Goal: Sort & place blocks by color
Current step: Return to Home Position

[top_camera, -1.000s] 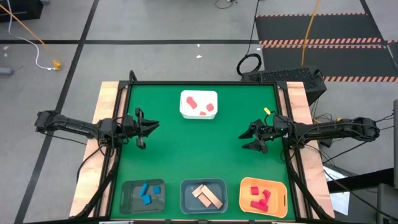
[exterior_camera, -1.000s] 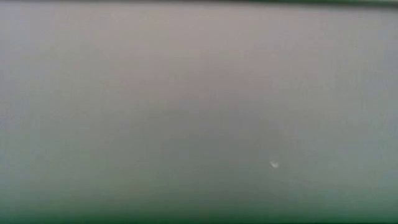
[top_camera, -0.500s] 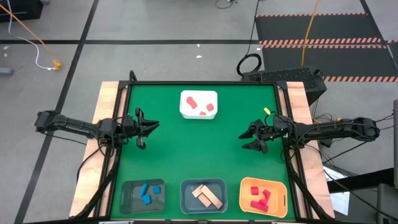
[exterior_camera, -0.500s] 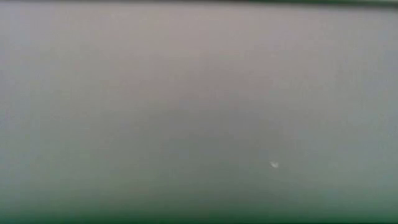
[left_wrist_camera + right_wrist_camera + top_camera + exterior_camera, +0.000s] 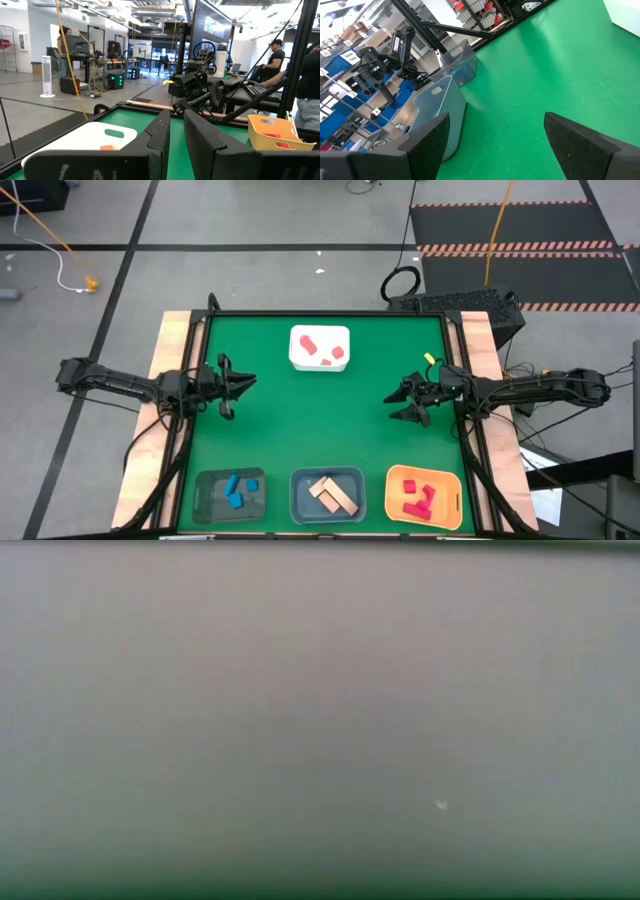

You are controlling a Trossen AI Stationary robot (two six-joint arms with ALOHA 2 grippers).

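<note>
High view, tan bars (image 5: 335,498) lying diagonally in middle bin (image 5: 295,495), left hand (image 5: 238,388) narrow, right hand (image 5: 402,406) wide, both empty.

**High view:** we see even, bright light from overhead on the green table (image 5: 320,430), with only faint, soft shadows beneath the two arms. The white tray (image 5: 320,348) is almost washed out.

**Low view:** we see nothing but a blurred grey haze with one pale speck (image 5: 440,804).

**Left wrist view:** the ceiling lamps (image 5: 150,11) glare in the far room.

**Right wrist view:** the near fingers (image 5: 580,142) of the right gripper (image 5: 496,119) are out of focus, and a pale sheen lies on the table.
</note>
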